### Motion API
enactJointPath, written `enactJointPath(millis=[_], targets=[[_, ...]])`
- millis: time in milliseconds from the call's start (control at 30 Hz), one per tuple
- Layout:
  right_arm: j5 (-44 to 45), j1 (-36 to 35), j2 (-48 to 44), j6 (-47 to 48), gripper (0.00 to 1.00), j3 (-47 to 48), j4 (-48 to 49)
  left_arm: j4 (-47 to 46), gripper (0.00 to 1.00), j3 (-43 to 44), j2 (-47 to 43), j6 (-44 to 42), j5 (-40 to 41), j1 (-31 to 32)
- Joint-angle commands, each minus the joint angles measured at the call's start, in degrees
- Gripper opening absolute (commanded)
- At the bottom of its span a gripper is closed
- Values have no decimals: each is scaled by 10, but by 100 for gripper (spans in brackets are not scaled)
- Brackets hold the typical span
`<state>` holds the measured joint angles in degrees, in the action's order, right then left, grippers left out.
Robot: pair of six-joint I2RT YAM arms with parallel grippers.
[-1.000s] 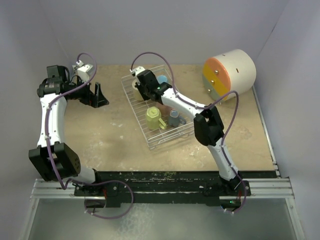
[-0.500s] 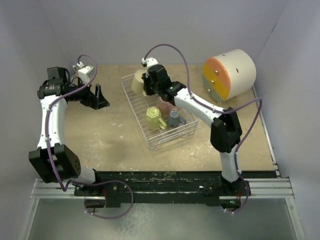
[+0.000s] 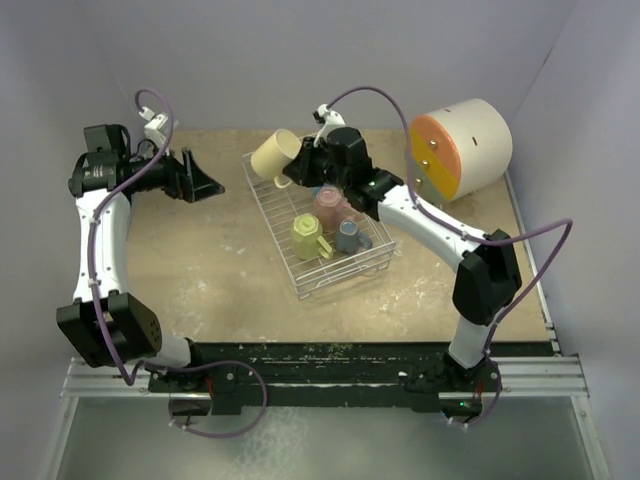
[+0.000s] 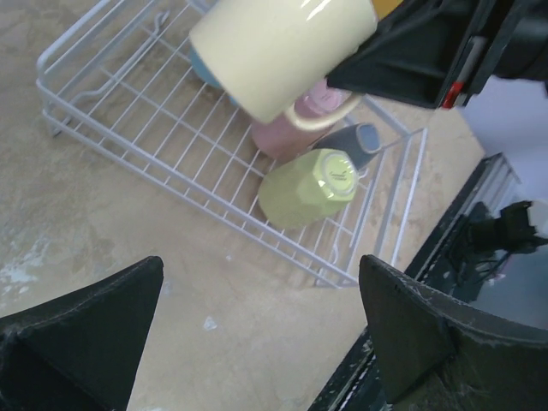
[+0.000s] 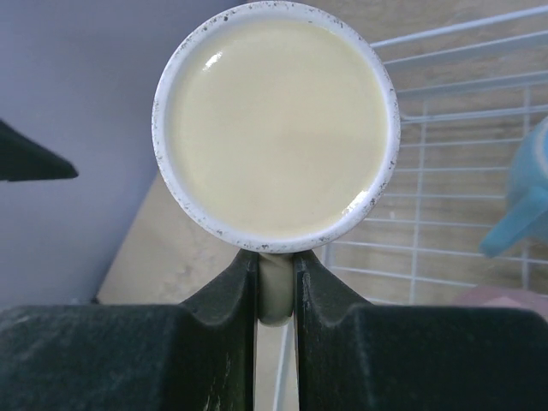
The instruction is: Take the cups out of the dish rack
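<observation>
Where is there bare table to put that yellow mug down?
Bare table lies left of the dish rack, toward the left gripper, along its near side, and right of it, before the drawer unit. Crowded: the rack's middle, with pink mug, green mug, grey-blue mug.

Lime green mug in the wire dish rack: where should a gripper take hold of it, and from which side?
Probably its handle, pinched from above: the lime green mug shows its base, mouth hidden, inside the silver wire dish rack, and the handle sticks out sideways.
</observation>
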<state>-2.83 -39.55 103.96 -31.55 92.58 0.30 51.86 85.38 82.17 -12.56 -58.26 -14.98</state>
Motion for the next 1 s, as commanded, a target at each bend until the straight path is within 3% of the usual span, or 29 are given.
enactJointPath(millis=[0, 267, 433, 700, 800, 967], targets=[[-67, -4, -72, -103, 0, -39, 169, -83, 99, 22, -20, 124, -111, -8], [-114, -4, -105, -198, 0, -115, 291, -265, 99, -36, -62, 325, -175, -8], [-130, -14, -111, -252, 0, -136, 361, -447, 99, -97, -78, 509, -193, -8], [-137, -23, -112, -312, 0, -145, 433, -656, 99, -176, -123, 707, -157, -9], [-141, -28, -105, -329, 0, -140, 448, -780, 100, -213, -132, 813, -135, -8], [-147, -31, -99, -364, 0, -144, 489, -838, 98, -221, -121, 867, -111, -8]])
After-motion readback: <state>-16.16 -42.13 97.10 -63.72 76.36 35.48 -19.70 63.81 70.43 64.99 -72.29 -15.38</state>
